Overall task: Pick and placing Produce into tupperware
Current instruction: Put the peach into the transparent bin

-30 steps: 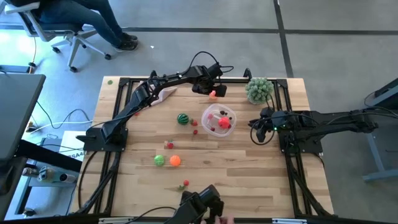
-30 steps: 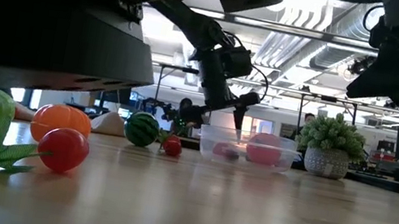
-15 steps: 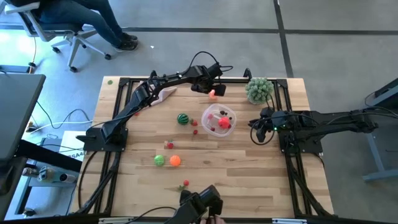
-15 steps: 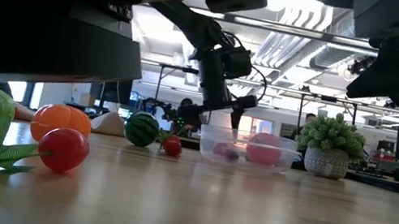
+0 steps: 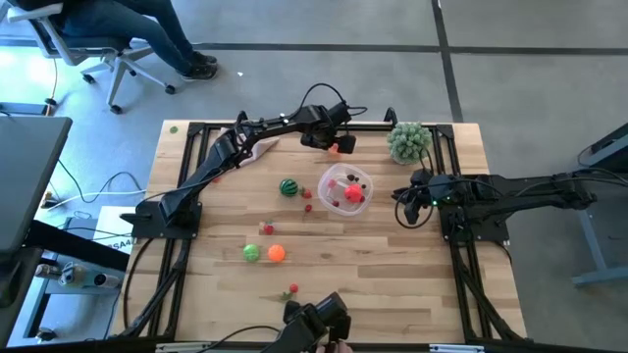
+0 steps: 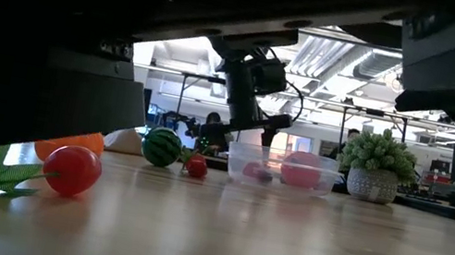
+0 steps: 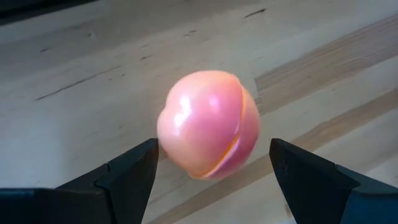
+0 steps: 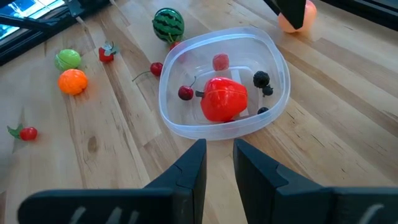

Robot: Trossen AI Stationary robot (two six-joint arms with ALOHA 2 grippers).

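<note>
My left gripper [image 5: 332, 144] is at the table's far side, open over a pink-orange peach [image 7: 208, 124] that lies on the wood; its fingers stand on either side of the fruit. My right gripper [image 5: 407, 208] hovers right of the tupperware [image 5: 345, 188], fingers a narrow gap apart, holding nothing. The clear tub's rim [image 8: 168, 112] encloses a red pepper [image 8: 224, 99], a cherry and dark berries. A striped green ball [image 5: 288, 186] sits left of the tub. An orange ball [image 5: 277, 253] and a green ball [image 5: 252, 252] lie nearer me.
A bushy potted plant [image 5: 408, 140] stands at the far right corner, and a beige cloth [image 5: 260, 149] lies under the left arm. Small red pieces [image 5: 292, 289] and a strawberry [image 5: 266, 228] dot the near half. A dark device [image 5: 314, 324] sits at the near edge.
The left gripper has stayed over the peach with barely any shift. In the low view a dark shape close to the camera has spread across the foreground and now hides the green ball at the left.
</note>
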